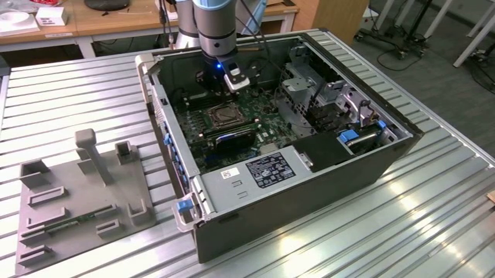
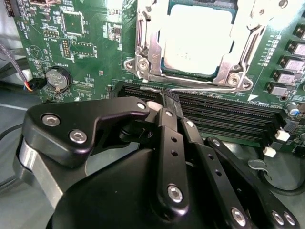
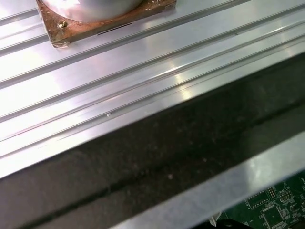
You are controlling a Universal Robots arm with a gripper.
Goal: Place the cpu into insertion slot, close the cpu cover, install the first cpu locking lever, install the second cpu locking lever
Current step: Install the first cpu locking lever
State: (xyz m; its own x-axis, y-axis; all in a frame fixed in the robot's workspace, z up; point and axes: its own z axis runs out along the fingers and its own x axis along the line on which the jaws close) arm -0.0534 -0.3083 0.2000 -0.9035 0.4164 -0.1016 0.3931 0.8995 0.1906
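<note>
In the exterior view the arm (image 1: 210, 23) is a silver-grey cylinder with a pale blue band at its top and a black collar below; a small blue light glows near the wrist, beside a white block. In the second wrist view the gripper (image 2: 164, 102) is matte black, built of flat linked bars joined by round silver screws, over a broad black base

The cpu (image 2: 198, 40) sits in the slot (image 2: 143, 43) under the cover (image 2: 245, 45); my gripper (image 2: 167, 102) hangs just beside the slot.
</note>
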